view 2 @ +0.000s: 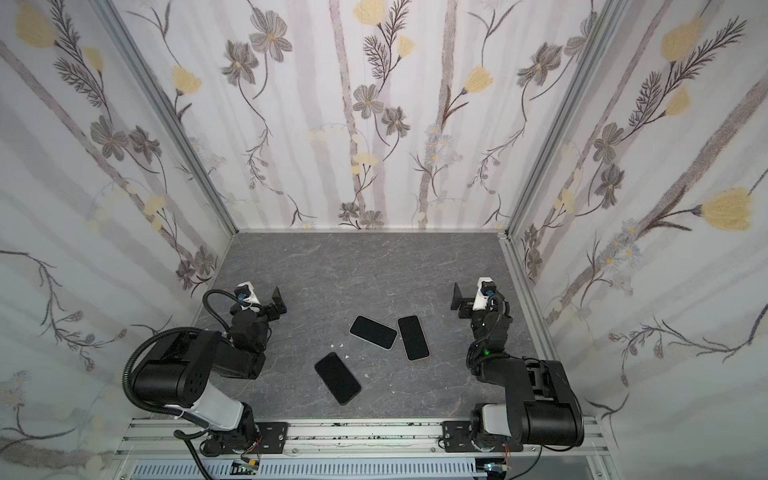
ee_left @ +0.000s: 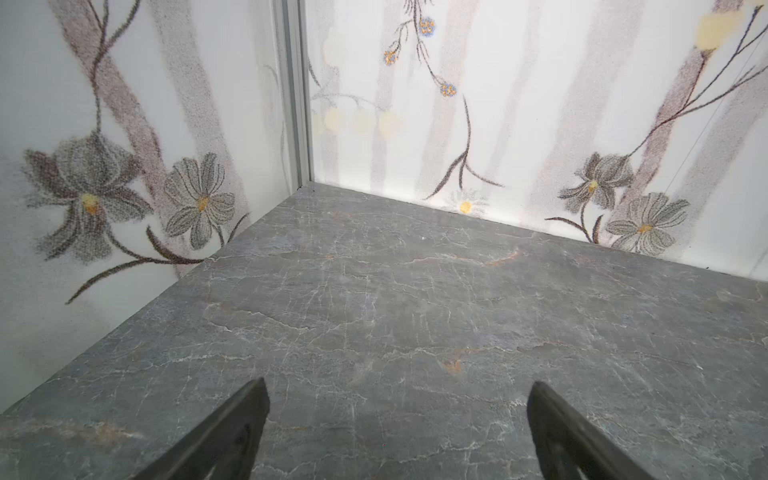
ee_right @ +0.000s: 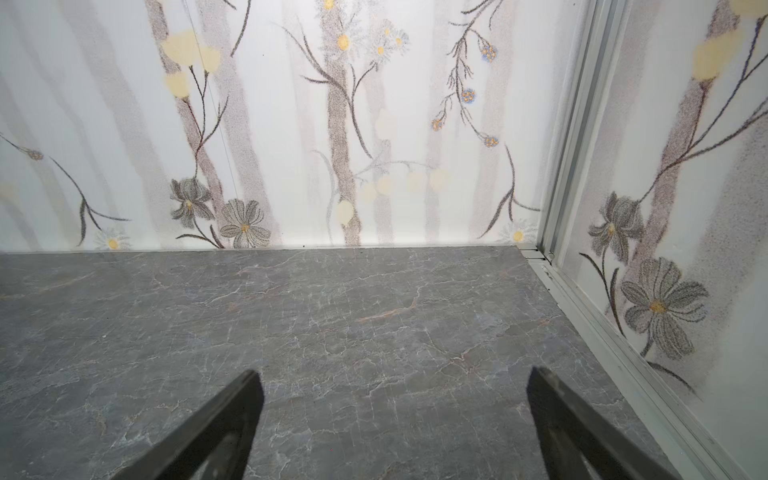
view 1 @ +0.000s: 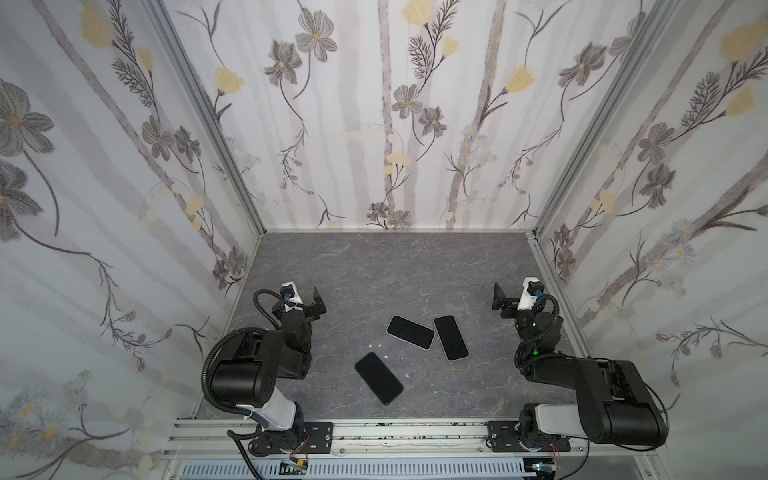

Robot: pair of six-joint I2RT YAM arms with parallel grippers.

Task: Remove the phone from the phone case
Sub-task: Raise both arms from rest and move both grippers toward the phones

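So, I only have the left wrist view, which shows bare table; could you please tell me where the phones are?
Observer: Three lie dark face up on the table, outside your view; the dark-rimmed phone is nearest the front rail.
Operator: Are the other two apart from it?
Observer: Yes; the middle phone and the right phone lie farther back, their corners touching or nearly so.
Operator: Do those look cased?
Observer: Both show a light rim; whether it's a case I cannot tell.
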